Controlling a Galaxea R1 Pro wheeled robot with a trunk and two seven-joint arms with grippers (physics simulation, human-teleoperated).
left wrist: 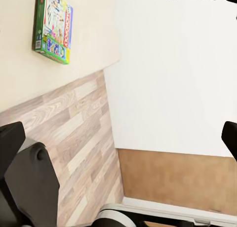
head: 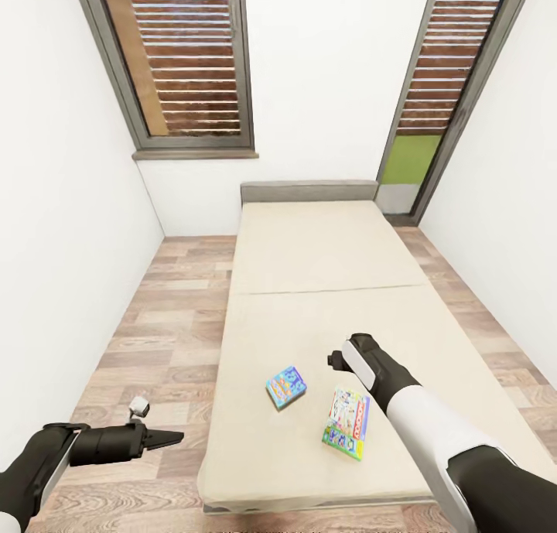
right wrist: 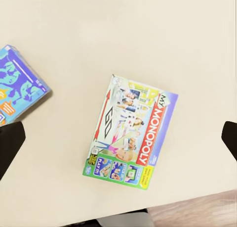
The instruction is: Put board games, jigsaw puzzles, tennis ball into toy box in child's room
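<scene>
Two board games lie on the near end of the beige bed [head: 325, 247]. The light blue board game [head: 286, 386] is to the left, and its corner shows in the right wrist view [right wrist: 19, 83]. The green-edged Monopoly box [head: 346, 423] lies flat near the bed's front edge. It appears in the left wrist view [left wrist: 53, 26] and directly under the right wrist camera [right wrist: 131, 130]. My right gripper [head: 338, 360] hangs open above the bed, its fingertips [right wrist: 10, 143] wide apart on either side of the Monopoly box. My left gripper [head: 166, 439] is open over the floor left of the bed, holding nothing.
White walls close in on both sides. Wood-plank floor [head: 162, 316] runs along the bed's left and right. Two tall windows with brown slatted blinds [head: 189, 53] stand behind the grey headboard [head: 308, 190]. My dark base [left wrist: 24, 187] shows in the left wrist view.
</scene>
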